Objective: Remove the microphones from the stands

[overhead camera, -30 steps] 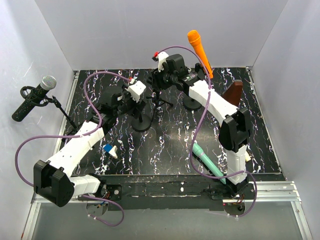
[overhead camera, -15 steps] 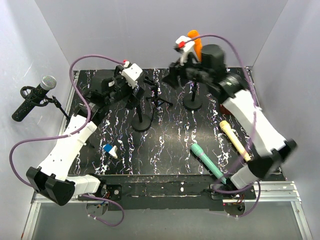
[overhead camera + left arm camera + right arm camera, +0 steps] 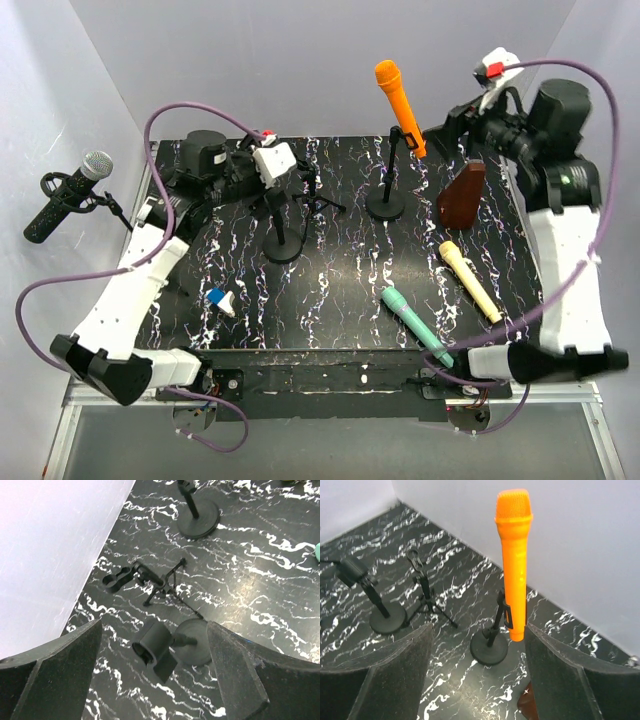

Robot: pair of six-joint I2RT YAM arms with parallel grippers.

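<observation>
An orange microphone [image 3: 398,105] stands tilted in the clip of a round-base stand [image 3: 386,207] at the back centre; it also shows in the right wrist view [image 3: 514,560]. My right gripper [image 3: 445,128] is open and empty, raised to the right of the microphone and apart from it; its jaws [image 3: 477,680] frame the stand base [image 3: 489,647]. My left gripper [image 3: 288,178] is open and empty above a second round-base stand [image 3: 283,240], whose empty clip [image 3: 154,647] lies between the jaws [image 3: 155,680]. A black microphone with a silver head [image 3: 70,195] sits in a stand at the far left.
A small tripod stand [image 3: 318,195] with an empty clip stands between the two round bases. A brown wooden block [image 3: 462,193], a cream microphone [image 3: 470,280] and a green microphone [image 3: 415,325] lie at the right. A blue-and-white piece [image 3: 220,300] lies front left. White walls enclose the mat.
My right arm has swung from the back centre up and out to the back right, uncovering the cream microphone. My left arm has risen.
</observation>
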